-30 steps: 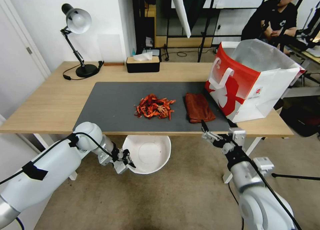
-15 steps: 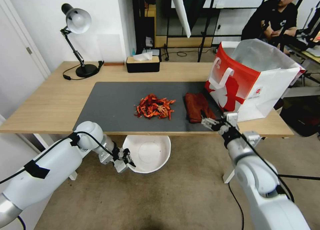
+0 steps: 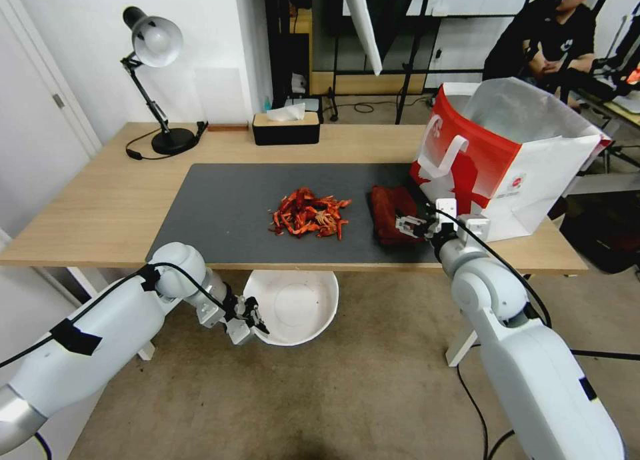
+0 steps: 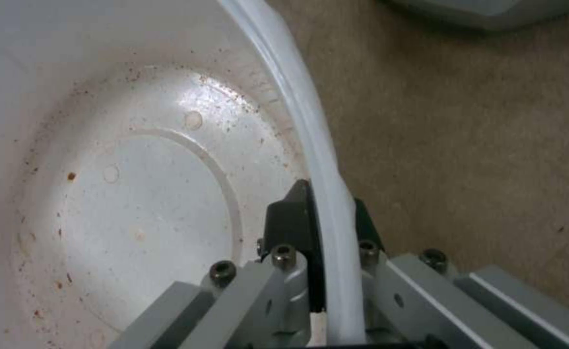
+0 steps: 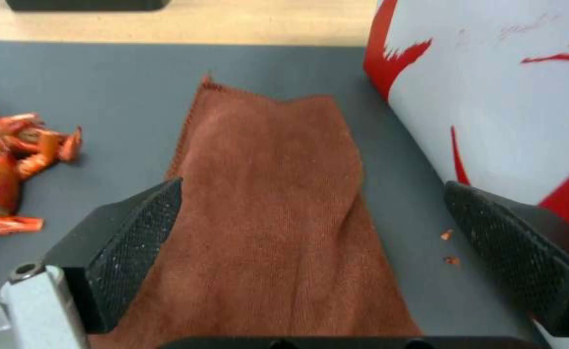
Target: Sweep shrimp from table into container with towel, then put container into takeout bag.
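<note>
— Starting nearest: what is the left gripper (image 3: 257,321) doing?
— Pinching the rim of the white container (image 3: 293,305), held below the front edge of the table (image 3: 100,207), above the carpet.
— And the right gripper (image 3: 408,225)?
— Spread wide over the near end of the rust-brown towel (image 3: 393,210), one finger (image 5: 136,232) on each side, on the dark mat (image 3: 220,207).
— Farther back?
— The shrimp (image 3: 308,214) lie heaped left of the towel; the takeout bag (image 3: 497,160) stands upright just right of it.
</note>
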